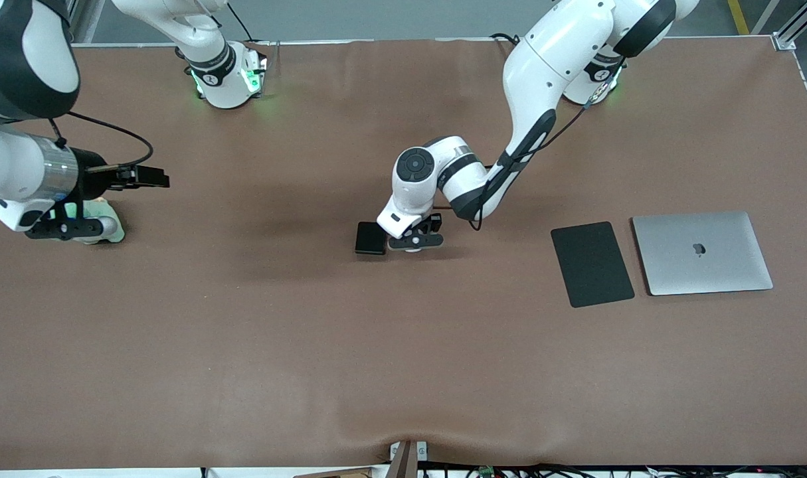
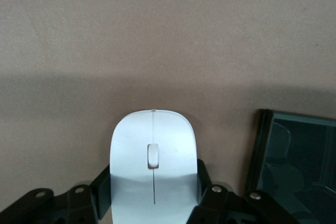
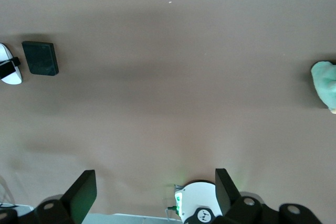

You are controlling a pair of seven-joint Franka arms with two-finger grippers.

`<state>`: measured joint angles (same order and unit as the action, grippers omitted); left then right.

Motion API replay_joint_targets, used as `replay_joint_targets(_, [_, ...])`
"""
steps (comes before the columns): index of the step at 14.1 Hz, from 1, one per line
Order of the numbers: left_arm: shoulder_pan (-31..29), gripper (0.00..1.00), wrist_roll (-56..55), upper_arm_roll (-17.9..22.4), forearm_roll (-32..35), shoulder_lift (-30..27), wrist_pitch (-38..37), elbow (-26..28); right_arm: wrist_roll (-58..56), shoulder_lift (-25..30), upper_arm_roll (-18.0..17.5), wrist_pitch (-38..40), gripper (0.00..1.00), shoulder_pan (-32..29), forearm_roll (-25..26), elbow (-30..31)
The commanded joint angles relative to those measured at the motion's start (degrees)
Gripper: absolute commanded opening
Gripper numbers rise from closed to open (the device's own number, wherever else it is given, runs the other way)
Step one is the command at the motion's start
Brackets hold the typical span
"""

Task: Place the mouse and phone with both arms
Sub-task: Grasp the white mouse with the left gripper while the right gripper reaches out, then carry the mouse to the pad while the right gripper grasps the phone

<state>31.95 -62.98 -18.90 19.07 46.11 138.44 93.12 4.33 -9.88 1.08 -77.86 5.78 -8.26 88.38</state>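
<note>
The white mouse [image 2: 152, 140] lies on the brown table, and my left gripper [image 2: 152, 188] is shut on it, one black finger against each side. In the front view the left gripper [image 1: 414, 241] is low at the table's middle and hides most of the mouse. The black phone [image 1: 370, 238] lies flat right beside it, toward the right arm's end; it also shows in the left wrist view [image 2: 299, 156]. My right gripper [image 1: 68, 229] is open and empty, held up over the right arm's end of the table. The right wrist view shows the phone [image 3: 40, 58] and mouse [image 3: 9, 72] far off.
A large flat black mat [image 1: 592, 263] and a closed silver laptop [image 1: 702, 252] lie side by side toward the left arm's end. A pale green soft thing [image 1: 104, 227] lies under the right gripper, also in the right wrist view [image 3: 325, 85].
</note>
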Motion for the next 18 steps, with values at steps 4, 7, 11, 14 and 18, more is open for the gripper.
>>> replay_joint_targets(4, [-1.0,0.0,-1.4,0.7,1.6,-8.3,-9.7,-0.7,6.8,0.6,0.1,-6.2,1.0,4.6,-4.4,4.7])
replay_joint_targets(7, [-6.5,0.0,1.9,-0.3,1.1,-13.9,-14.3,1.2,10.0,0.6,0.0,-9.8,1.0,7.5,-5.5,6.9])
replay_joint_targets(11, [-12.1,0.0,6.1,-0.4,0.9,-17.7,-17.3,1.7,15.5,-0.5,0.1,-17.0,1.0,14.3,-5.5,10.2])
replay_joint_targets(14, [-16.5,0.0,11.6,-0.5,0.6,-19.7,-20.8,2.7,19.5,-2.9,0.1,-20.5,1.0,17.7,-5.5,10.2])
replay_joint_targets(18, [-25.1,0.0,17.7,-4.2,-1.0,-21.8,-20.9,6.0,22.7,-6.7,0.1,-25.7,1.0,22.9,-5.4,10.2])
